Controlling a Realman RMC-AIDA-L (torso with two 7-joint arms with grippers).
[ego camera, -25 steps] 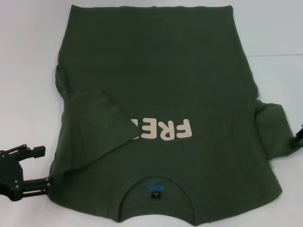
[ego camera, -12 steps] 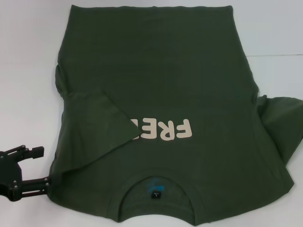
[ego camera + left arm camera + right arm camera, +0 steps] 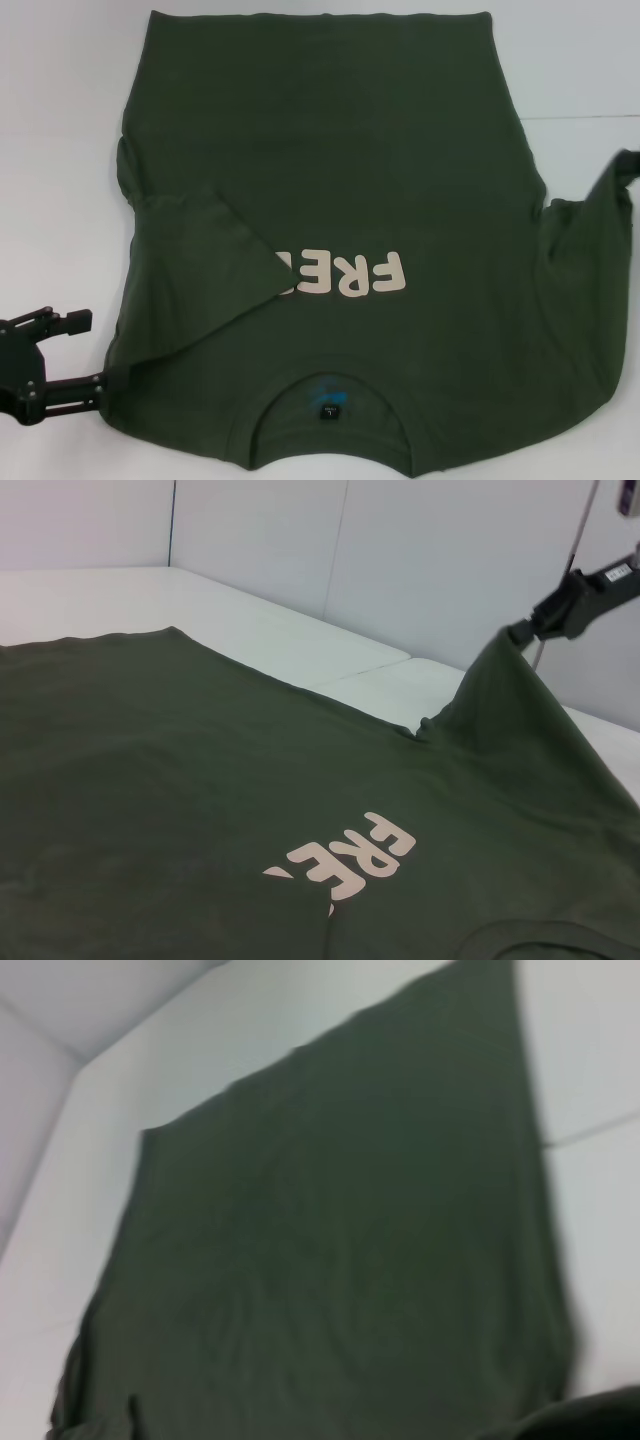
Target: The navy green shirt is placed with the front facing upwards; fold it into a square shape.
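The navy green shirt [image 3: 330,200] lies spread front-up across most of the white table [image 3: 60,150], collar end nearest me, hem at the far side. Cream "FREE!" lettering [image 3: 345,275] reads upside down from the head cam, and part of it is covered by the shirt's left sleeve [image 3: 200,265], which is folded in over the chest. Small black neck tag [image 3: 329,411] sits inside the ribbed collar [image 3: 330,385].

My right gripper [image 3: 575,605] is up off the table at the right edge, pinching the tip of the right sleeve [image 3: 590,250]; the cloth rises to a peak where I grip it, w/ the rest of that sleeve draping down to the shirt body. In the head cam only a dark bit of my right gripper shows at the frame edge. Right wrist cam looks down over the shirt's plain lower body and hem, blurred; my fingers don't show there.

My left gripper [image 3: 35,345] sits low by the near-left corner of the shirt, fingers spread apart, holding nothing, just beside the cloth edge.

Nothing else lies on the table. Surface is plain white, w/ a thin seam [image 3: 580,115] running across on the right. White wall panels [image 3: 300,540] stand behind the far edge, per the left wrist cam.
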